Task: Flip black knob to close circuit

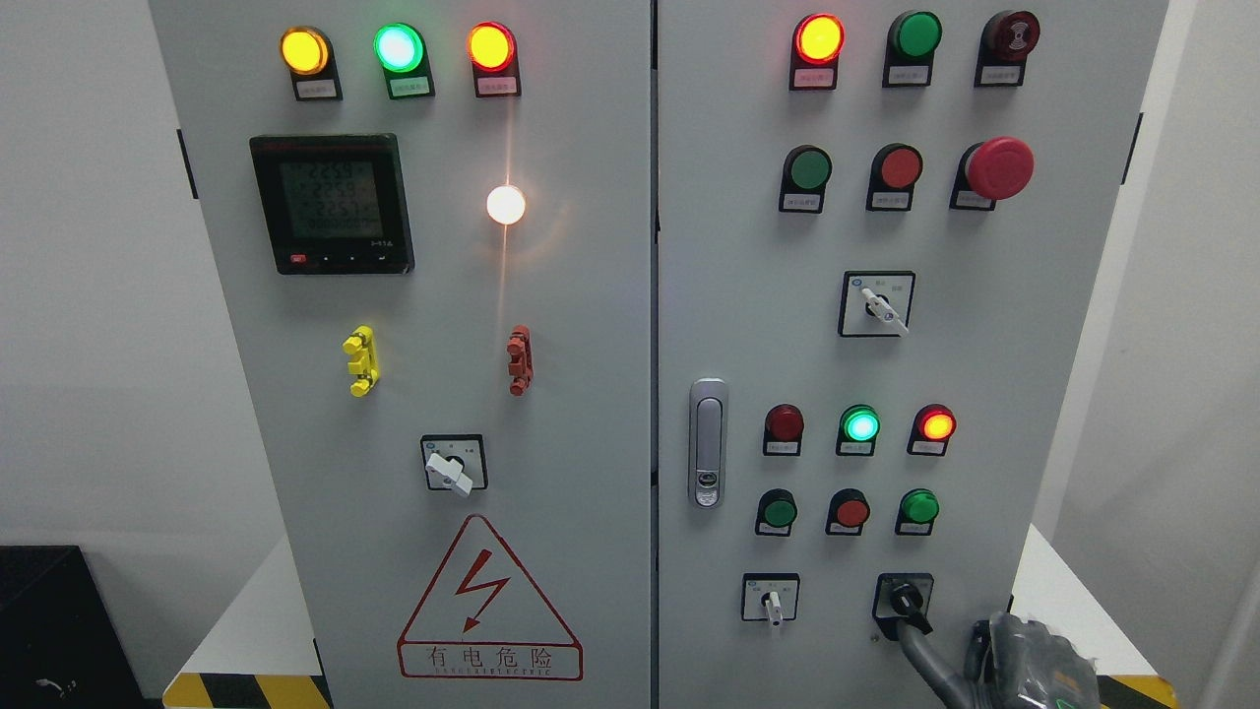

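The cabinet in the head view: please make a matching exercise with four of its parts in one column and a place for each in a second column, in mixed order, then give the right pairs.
Things:
1. black knob
2. digital meter
3. red mushroom button
4. warning triangle

Places:
A. upper right of the right door
B. bottom of the left door
C. lower right of the right door, just above the right hand
D. upper left of the left door

Pairs: 1-C, 2-D, 3-A, 4-B
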Robot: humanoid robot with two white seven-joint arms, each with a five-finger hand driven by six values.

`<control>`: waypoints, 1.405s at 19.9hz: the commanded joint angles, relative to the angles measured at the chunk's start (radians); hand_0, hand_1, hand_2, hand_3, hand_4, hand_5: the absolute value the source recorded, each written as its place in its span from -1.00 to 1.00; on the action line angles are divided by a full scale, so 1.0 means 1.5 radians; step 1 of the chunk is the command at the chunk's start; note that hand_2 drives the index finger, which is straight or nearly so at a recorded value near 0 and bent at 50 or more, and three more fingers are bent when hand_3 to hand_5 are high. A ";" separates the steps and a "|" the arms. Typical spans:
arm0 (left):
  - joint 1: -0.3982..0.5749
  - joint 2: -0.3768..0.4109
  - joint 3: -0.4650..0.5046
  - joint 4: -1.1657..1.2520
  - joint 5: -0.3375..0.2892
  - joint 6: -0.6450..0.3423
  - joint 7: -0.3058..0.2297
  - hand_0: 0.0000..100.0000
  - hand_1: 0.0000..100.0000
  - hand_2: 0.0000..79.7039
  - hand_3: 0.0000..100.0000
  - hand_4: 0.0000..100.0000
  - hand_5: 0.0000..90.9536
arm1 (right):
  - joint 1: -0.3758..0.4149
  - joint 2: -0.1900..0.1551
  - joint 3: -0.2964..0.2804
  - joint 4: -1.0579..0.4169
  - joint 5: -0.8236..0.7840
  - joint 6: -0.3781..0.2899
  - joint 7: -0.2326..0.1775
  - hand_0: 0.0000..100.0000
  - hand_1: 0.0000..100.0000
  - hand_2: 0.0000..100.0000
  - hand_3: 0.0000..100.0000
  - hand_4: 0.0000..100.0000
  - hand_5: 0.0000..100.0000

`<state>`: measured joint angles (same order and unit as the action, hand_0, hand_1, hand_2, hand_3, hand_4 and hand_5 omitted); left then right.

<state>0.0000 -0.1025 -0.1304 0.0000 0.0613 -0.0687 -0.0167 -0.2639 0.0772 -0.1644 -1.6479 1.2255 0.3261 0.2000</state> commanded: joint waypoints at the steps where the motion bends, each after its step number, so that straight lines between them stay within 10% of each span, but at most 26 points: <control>1: 0.014 0.000 0.000 -0.015 0.000 0.000 0.000 -0.76 0.11 -1.00 -1.00 -1.00 -1.00 | -0.001 -0.001 -0.011 0.001 -0.002 0.000 -0.001 -1.00 -1.00 0.68 0.99 0.79 0.91; 28: 0.014 0.000 0.000 -0.015 0.000 0.000 0.000 -0.76 0.11 -1.00 -1.00 -1.00 -1.00 | 0.004 0.000 0.016 -0.002 -0.006 -0.006 -0.002 -1.00 -1.00 0.68 0.99 0.78 0.90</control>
<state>0.0000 -0.1025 -0.1304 0.0000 0.0614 -0.0687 -0.0166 -0.2604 0.0765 -0.1640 -1.6498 1.2154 0.3190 0.1922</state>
